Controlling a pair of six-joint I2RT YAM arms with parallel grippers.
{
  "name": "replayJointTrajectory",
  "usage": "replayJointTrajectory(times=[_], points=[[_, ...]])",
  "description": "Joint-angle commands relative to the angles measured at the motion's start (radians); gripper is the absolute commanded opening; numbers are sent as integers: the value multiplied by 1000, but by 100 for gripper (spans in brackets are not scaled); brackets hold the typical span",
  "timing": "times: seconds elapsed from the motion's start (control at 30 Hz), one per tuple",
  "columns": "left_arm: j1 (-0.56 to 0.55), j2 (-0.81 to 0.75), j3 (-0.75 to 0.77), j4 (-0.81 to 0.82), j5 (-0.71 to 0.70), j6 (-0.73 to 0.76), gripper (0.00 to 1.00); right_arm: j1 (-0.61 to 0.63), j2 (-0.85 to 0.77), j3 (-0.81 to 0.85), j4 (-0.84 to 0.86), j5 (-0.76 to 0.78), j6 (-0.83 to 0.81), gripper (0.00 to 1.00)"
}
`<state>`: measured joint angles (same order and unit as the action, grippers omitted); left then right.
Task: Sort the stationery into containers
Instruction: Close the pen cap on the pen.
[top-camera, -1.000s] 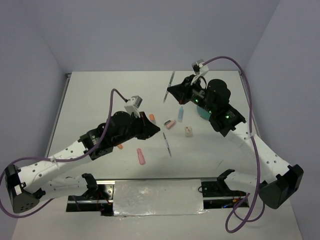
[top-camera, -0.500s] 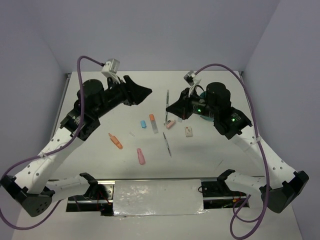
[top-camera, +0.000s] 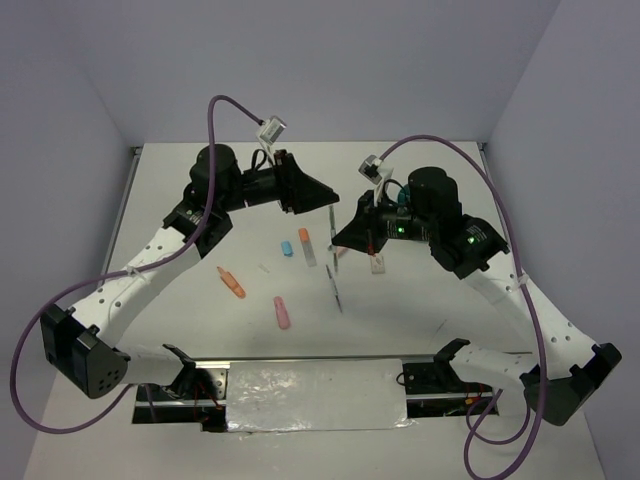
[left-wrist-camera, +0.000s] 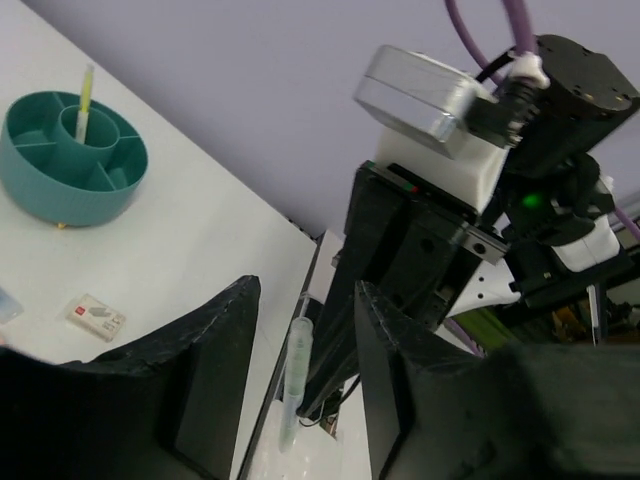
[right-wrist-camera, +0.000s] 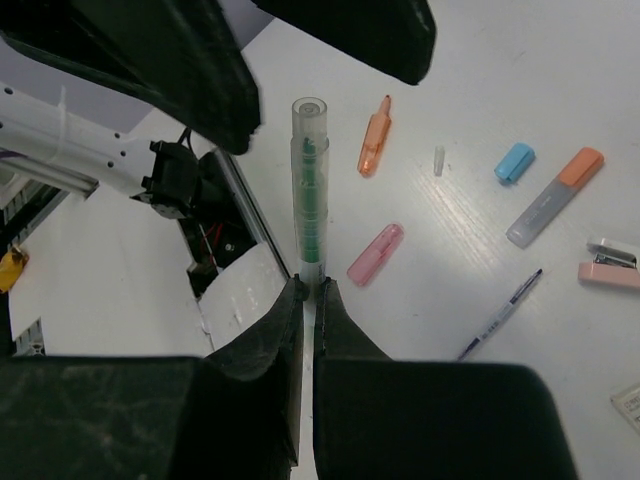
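Lavender walls (top-camera: 300, 70) close in a white table (top-camera: 400, 320) on which most of the stationery lies loose.

Farthest left is an orange highlighter (top-camera: 232, 283), and a pink highlighter (top-camera: 283, 312) lies near it, closer to the arms. Right of these, a blue cap (top-camera: 286, 247) sits just beside a grey highlighter with an orange cap (top-camera: 306, 245). None of these is in the organiser yet.

Above the middle of the table the two arms meet. The left gripper (left-wrist-camera: 303, 300) reaches in from the left with its jaws apart. The top of a clear pen (right-wrist-camera: 308, 180) stands in the gap, and neither finger looks pressed against it. The right gripper (right-wrist-camera: 308, 285) is clamped on the lower part of that pen and holds it upright, well clear of the table. Holding it low leaves the upper end free for the other arm, so this looks like a handover about to be taken. The left jaws would have to close before the right ones let go, or the pen would drop.

A thin pen (top-camera: 333, 290) lies below the grippers, and a white eraser (top-camera: 377, 265) lies to its right.

Far right, partly behind the right arm, stands the teal organiser (left-wrist-camera: 70, 205). A yellow pen (left-wrist-camera: 86, 95) is upright in its middle tube, and the outer compartments that can be seen look empty.
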<state>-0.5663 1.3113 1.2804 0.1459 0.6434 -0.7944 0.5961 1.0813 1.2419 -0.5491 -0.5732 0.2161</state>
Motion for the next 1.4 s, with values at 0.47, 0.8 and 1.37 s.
replayJointTrajectory(times=[0.47, 0.8, 1.37], points=[[2, 0, -27, 32, 99, 27, 46, 5, 31, 99, -8, -30, -9, 0], [0, 28, -24, 52, 148, 8, 33, 5, 40, 100, 11, -4, 8, 0], [2, -10, -49, 70, 7, -66, 0, -2, 8, -12, 190, -19, 160, 47]])
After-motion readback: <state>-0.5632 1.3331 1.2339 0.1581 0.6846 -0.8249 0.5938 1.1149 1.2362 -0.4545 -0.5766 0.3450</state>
